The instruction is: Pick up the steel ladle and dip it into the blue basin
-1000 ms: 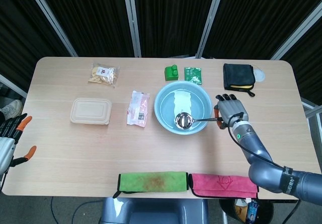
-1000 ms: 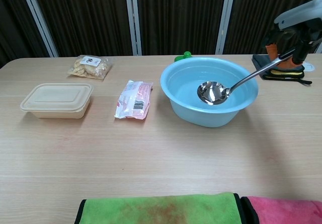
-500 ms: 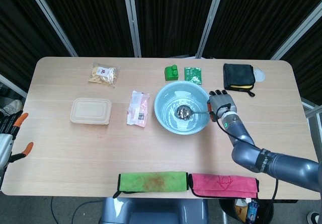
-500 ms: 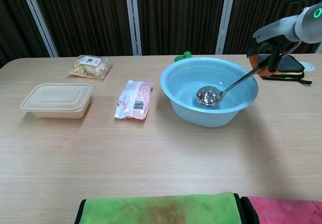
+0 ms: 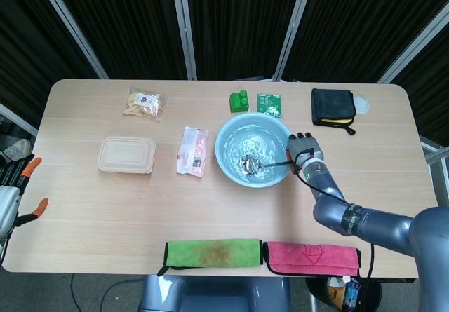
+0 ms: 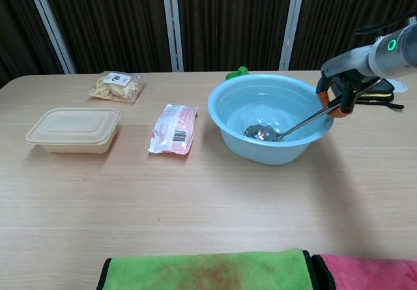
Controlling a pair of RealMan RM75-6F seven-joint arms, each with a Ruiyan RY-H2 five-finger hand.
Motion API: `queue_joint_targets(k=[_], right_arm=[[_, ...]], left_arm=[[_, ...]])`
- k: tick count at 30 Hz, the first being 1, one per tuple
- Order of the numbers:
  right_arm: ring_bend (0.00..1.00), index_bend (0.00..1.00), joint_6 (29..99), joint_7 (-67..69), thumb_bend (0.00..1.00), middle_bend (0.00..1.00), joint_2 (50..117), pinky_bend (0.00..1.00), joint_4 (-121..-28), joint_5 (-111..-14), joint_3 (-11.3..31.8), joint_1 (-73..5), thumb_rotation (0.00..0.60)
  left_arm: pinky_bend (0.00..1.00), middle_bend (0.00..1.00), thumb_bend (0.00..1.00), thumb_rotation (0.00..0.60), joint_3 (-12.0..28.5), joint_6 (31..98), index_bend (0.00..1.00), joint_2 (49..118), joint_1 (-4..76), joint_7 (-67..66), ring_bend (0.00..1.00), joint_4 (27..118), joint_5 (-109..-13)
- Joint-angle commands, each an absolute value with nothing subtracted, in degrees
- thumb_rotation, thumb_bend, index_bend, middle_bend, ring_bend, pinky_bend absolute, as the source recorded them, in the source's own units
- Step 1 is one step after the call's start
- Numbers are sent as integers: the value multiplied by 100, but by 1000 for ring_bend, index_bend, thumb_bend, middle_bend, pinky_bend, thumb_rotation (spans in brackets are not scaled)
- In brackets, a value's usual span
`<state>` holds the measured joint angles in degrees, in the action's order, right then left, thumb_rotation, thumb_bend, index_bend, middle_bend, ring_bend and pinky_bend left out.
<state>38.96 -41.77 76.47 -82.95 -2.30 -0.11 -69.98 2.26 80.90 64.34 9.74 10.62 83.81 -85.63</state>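
Just left of our right hand (image 5: 303,149) sits the blue basin (image 5: 231,159), round, smooth plastic with a thick rolled rim. Our right hand holds the handle of the steel ladle (image 6: 262,132), fingers closed around the thin rod at the basin's right rim. The ladle is shiny metal; its round bowl lies low inside the basin at the bottom, and the handle slants up over the rim to the hand. In the chest view the hand (image 6: 339,92) shows orange pads and dark fingers wrapped on the rod.

Behind the hand, near the desk's (image 5: 231,214) far edge, lies a black fabric pouch (image 5: 332,106) with a yellow trim, soft and squarish. Further left of the hand, beyond the basin, we see a green block (image 5: 239,101) and a small green packet (image 5: 269,105), both close to the basin's far rim. Left of the basin lies a pink crinkly plastic packet (image 5: 193,151), then a beige lidded box (image 5: 127,154) with rounded corners, then a clear snack bag (image 5: 144,104).

In front of the hand, along the near edge, lie a pink cloth (image 5: 312,257) and a green cloth (image 5: 212,252), both fuzzy, edge to edge. The pale wood-grain top between cloths and basin is bare.

Our left hand (image 5: 15,189) is far off past the left edge, holding nothing, fingers apart.
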Motion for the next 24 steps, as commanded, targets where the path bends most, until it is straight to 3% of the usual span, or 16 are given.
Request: queue_joint_targets(k=[1, 24], right_arm=[[0, 760, 3968, -4133, 510, 83, 7593, 0, -8401, -247, -7, -7021, 600], [0, 760, 4434, -4070, 510, 85, 6407, 0, -9973, 166, 71, -7444, 600]], left_arm=[[0, 0, 354, 600, 226, 8124, 39, 6422, 958, 1103, 0, 8375, -8578], [0, 0, 354, 600, 232, 8311, 39, 6361, 850, 1250, 0, 8383, -8633]])
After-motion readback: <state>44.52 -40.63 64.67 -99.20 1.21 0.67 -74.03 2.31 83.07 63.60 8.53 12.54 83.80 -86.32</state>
